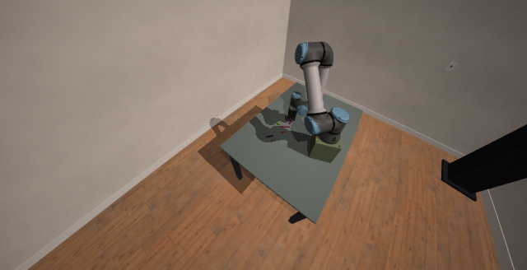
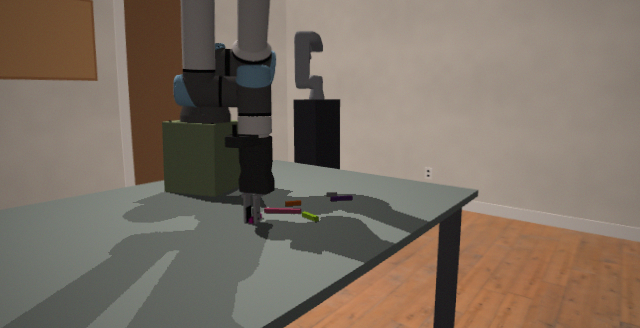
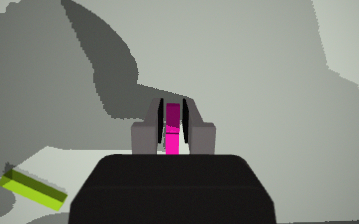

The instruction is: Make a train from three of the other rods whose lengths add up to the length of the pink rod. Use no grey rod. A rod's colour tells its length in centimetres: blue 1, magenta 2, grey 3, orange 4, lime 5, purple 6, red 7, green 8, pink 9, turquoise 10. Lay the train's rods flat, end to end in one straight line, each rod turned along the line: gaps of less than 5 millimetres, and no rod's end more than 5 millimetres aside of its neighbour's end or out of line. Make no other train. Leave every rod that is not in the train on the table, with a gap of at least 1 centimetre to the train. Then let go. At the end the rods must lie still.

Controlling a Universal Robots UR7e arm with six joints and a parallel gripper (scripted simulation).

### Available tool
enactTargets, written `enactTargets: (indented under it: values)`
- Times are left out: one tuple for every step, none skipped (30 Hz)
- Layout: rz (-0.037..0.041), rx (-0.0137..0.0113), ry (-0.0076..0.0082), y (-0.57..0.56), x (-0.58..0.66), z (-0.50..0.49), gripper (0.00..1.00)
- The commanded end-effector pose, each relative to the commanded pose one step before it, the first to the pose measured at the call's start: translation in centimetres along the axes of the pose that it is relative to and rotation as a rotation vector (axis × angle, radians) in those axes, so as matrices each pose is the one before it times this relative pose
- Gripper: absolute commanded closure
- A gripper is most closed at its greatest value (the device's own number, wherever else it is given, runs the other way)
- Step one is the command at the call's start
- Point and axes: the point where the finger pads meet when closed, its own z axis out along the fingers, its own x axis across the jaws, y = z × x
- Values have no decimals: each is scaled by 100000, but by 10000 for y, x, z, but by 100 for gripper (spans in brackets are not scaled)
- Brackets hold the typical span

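My gripper [image 3: 172, 112] [image 2: 252, 216] points straight down at the table, with its fingertips at the surface. The fingers stand slightly apart from a short magenta rod [image 3: 173, 127], which lies flat between them with a thin gap on each side. The pink rod [image 2: 282, 210] lies flat just right of the gripper. A lime rod [image 2: 310, 216] lies at the pink rod's right end, and it also shows in the wrist view [image 3: 32, 189]. An orange rod [image 2: 293, 203] lies just behind the pink rod. A purple rod [image 2: 341, 198] lies farther right.
A small grey rod [image 2: 331, 194] lies beside the purple rod. The arm's green base block [image 2: 200, 158] stands behind the gripper. The table's right edge [image 2: 440, 213] is beyond the purple rod.
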Motion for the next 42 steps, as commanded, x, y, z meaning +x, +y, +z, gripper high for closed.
enactTargets:
  values:
    - [-2, 99, -72, -311, -239, -331, 52]
    - [0, 0, 0, 0, 0, 0, 52]
    - [0, 0, 0, 0, 0, 0, 52]
    - [0, 0, 0, 0, 0, 0, 52]
    - [0, 0, 0, 0, 0, 0, 52]
    - [0, 0, 0, 0, 0, 0, 46]
    - [0, 0, 0, 0, 0, 0, 46]
    - [0, 0, 0, 0, 0, 0, 46]
    - [0, 0, 0, 0, 0, 0, 46]
    - [0, 0, 0, 0, 0, 0, 46]
    - [0, 0, 0, 0, 0, 0, 46]
    - [0, 0, 0, 0, 0, 0, 46]
    - [0, 0, 0, 0, 0, 0, 46]
    - [0, 0, 0, 0, 0, 0, 46]
    - [0, 0, 0, 0, 0, -9, 46]
    - [0, 0, 0, 0, 0, -59, 46]
    - [0, 0, 0, -1, -1, -152, 46]
    - [0, 0, 0, -2, -1, -284, 46]
    - [0, 0, 0, -3, -2, -447, 46]
    - [0, 0, 0, -2, -2, -635, 46]
    - [0, 0, 0, 0, 0, 0, 46]
    - [0, 0, 0, 0, 0, 0, 46]
    - [0, 0, 0, -1, -1, -844, 46]
    - [0, 0, 0, 2, 1, -1067, 46]
    - [0, 0, 0, 7, 5, -1300, 46]
    - [0, 0, 0, -8, -5, -1535, 46]
    - [0, 0, 0, 1, 0, -1773, 46]
    - [0, 0, 0, 4, 2, -2007, 46]
    - [0, 0, 0, -5, -3, -2232, 46]
    - [0, 0, 0, 5, 3, -2449, 46]
    - [0, 0, 0, -4, -3, -2649, 46]
    - [0, 0, 0, 1, 0, -2835, 46]
    - [0, 0, 0, 5, 3, -3003, 46]
    - [0, 0, 0, -7, -4, -3149, 46]
    - [0, 0, 0, 2, 1, -3275, 46]
    - [0, 0, 0, 7, 5, -3379, 46]
    - [0, 0, 0, -8, -5, -3458, 46]
    - [0, 0, 0, 0, 0, 0, 46]
    - [0, 0, 0, 0, 0, 0, 46]
    - [0, 0, 0, -2, -1, -3514, 46]
    - [0, 0, 0, 3, 2, -3545, 46]
    - [0, 0, 0, 5, 3, -3552, 46]
